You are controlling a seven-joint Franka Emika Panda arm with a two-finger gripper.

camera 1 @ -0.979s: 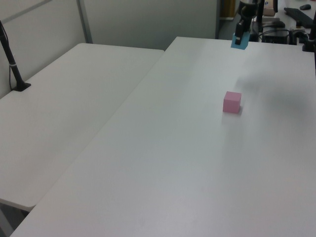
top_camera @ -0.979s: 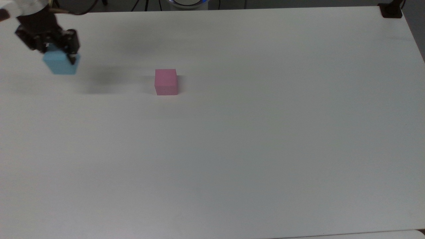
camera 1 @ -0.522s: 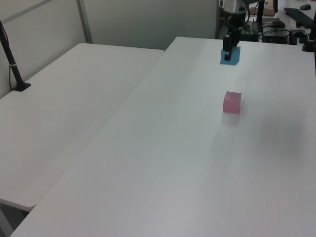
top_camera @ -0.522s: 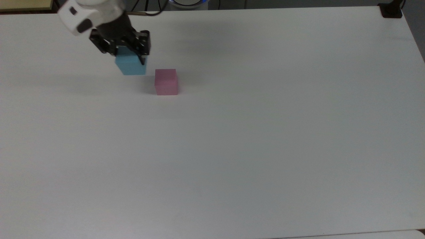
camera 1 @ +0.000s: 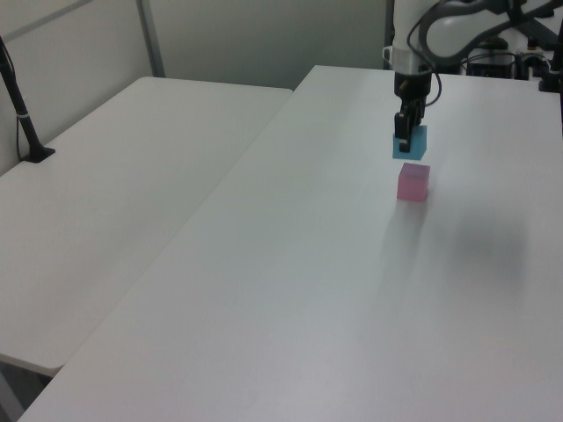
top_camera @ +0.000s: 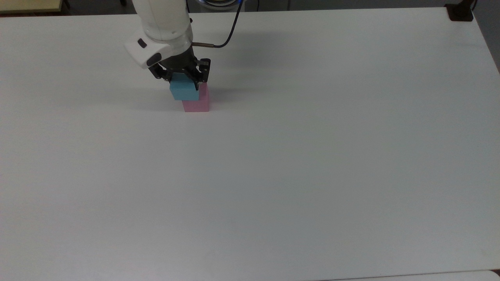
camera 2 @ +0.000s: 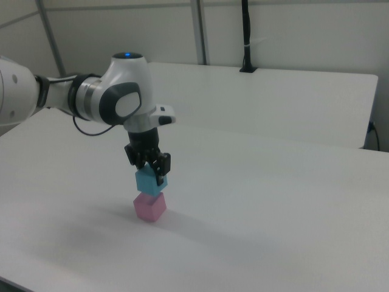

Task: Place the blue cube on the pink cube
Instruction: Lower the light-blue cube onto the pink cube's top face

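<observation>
Jaws: closed on the blue cube (top_camera: 183,90), one finger on each of two opposite faces, the cube's lower part projecting below the fingertips. The gripper (top_camera: 183,80) points straight down, as the right view confirms (camera 2: 150,165).

Change noted: one second ago the gripper held the same cube far toward the top view's left edge, well apart from the pink cube (top_camera: 197,102). Half a second ago it was near that cube, toward the top view's left of it. It now stands over the pink cube. The grip has not altered across the three moments.

Position of task items: the pink cube rests on the white table (top_camera: 297,164), unmoved. In the left view the blue cube (camera 1: 411,142) hangs above the pink cube (camera 1: 413,181) with a visible gap, so no contact yet. In the right view the blue cube (camera 2: 151,182) sits just above the pink cube (camera 2: 149,207); whether the faces touch there cannot be determined.

Alignment: in the top view the blue cube appears offset toward the top view's left of the pink cube; part of this may be due to camera angle and height.

Assessment: the carry appears largely complete. Outstanding steps, in my judgement, are final centring, a short descent to contact, and release. An off-centre release could let the blue cube tip off.
</observation>
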